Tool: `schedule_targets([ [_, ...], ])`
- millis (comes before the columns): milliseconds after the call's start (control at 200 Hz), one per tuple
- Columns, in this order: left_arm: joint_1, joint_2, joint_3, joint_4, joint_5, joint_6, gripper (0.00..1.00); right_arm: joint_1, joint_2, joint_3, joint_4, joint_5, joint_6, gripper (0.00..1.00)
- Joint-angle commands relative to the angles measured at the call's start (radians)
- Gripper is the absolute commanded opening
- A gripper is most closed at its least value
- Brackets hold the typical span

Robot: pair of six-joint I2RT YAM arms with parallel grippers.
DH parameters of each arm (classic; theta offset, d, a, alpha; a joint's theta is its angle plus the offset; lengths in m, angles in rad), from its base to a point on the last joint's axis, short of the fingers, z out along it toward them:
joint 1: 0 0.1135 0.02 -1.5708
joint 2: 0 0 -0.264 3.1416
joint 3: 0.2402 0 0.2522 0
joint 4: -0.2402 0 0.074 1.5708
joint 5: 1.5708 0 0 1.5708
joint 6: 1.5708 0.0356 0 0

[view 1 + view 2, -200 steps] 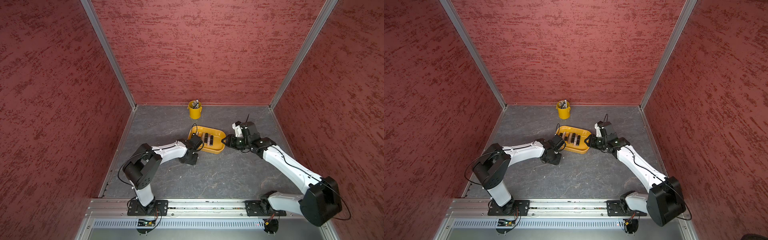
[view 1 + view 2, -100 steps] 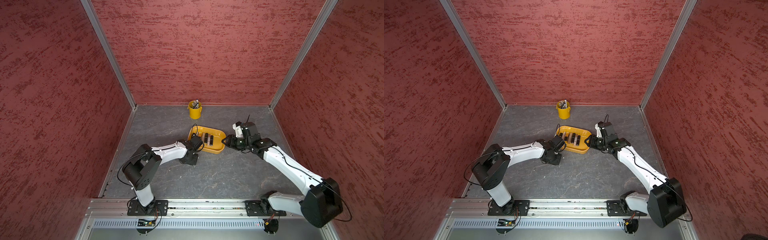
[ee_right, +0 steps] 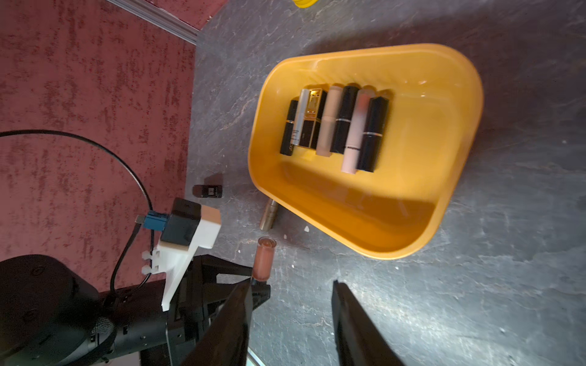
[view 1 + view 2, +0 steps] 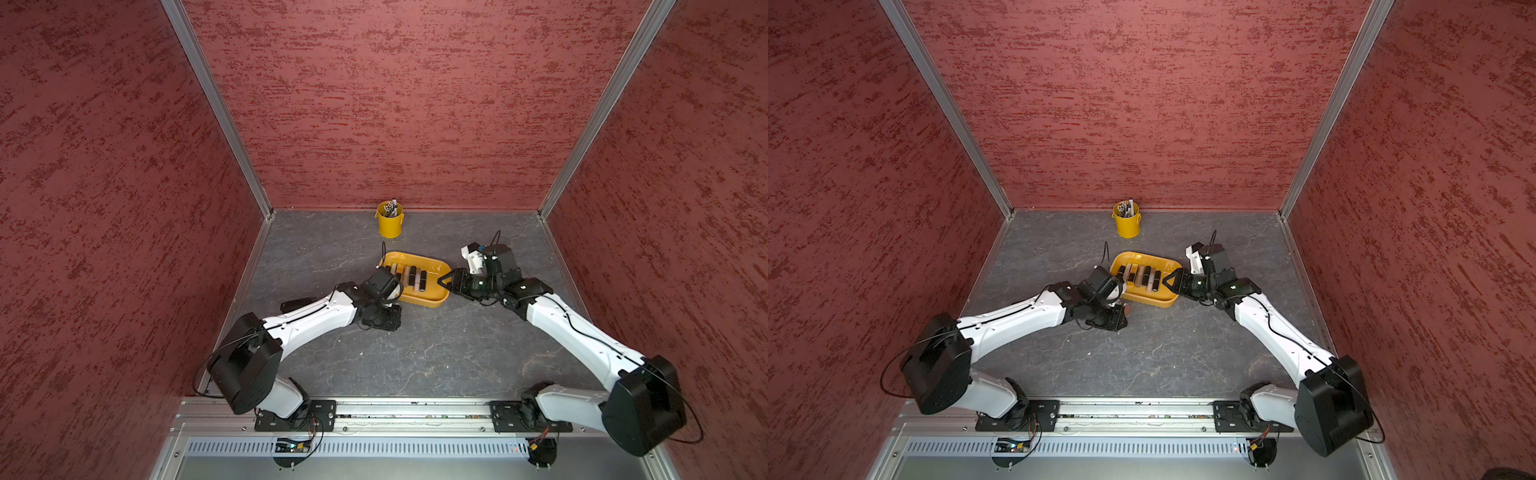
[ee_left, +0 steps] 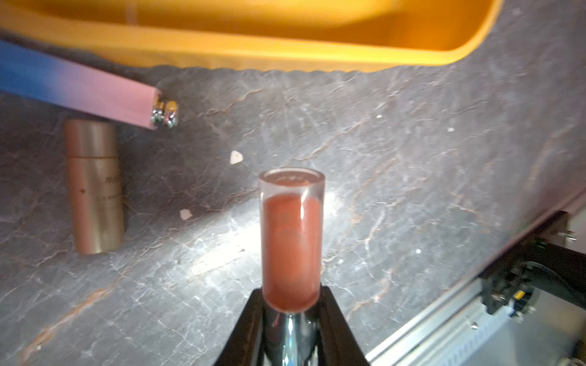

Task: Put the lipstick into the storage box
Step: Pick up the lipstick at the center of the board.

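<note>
The left claw [image 5: 291, 298] is clamped narrow on a lipstick [image 5: 290, 247], pinching it by the shiny silver base. The clear cap with the coral-red colour inside sticks straight out past the fingertips. In the right wrist view the same lipstick [image 3: 263, 260] points out of the claw low over the grey stone-patterned table [image 4: 415, 353]. Whether it rests on the table or clears it is hard to tell.

The yellow-orange storage box [image 5: 253, 54] lies ahead of the left claw, beyond the cap end, with bare table between; the lipstick is outside it. A row of lipsticks [image 3: 336, 126] lies side by side on the box floor, black, silver, beige and pale pink.

Off to one side of the held lipstick, nearer the box wall, lies a bronze lipstick [image 5: 95, 190]. Just beside it is a square-sided tube fading from blue to pink [image 5: 79, 85]. Farther out from the box lies a small black piece [image 3: 207, 191].

The right claw [image 3: 291, 285] stands open, its two black fingers apart with nothing between them. In both top views it sits at the end of the storage box [image 4: 432, 301] nearest its arm. The box lies between the right claw [image 4: 444, 282] and the left claw [image 4: 386, 320]. Past the box, well away from both claws at the back wall, stands a yellow bucket [image 4: 390, 224] holding thin sticks.
</note>
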Motion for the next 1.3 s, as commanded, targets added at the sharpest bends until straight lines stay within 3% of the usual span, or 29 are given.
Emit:
schedule_targets([
  [0,0.039,-0.074,-0.045,0.123,0.165,-0.04,0.11,-0.01,0.001,-0.018,0.114,-0.115,0.047,0.45],
  [190,0.125,-0.168,-0.132,0.375,0.389,-0.137,0.12,-0.01,0.001,-0.053,0.338,-0.294,0.144,0.45],
  [476,0.159,-0.195,-0.18,0.675,0.561,-0.27,0.13,-0.003,0.022,-0.089,0.612,-0.45,0.283,0.47],
  [771,0.166,-0.21,-0.197,0.809,0.604,-0.347,0.13,0.009,0.038,-0.088,0.611,-0.458,0.278,0.47],
  [1292,0.144,-0.183,-0.191,0.887,0.645,-0.388,0.14,0.049,0.089,-0.076,0.654,-0.449,0.296,0.46],
])
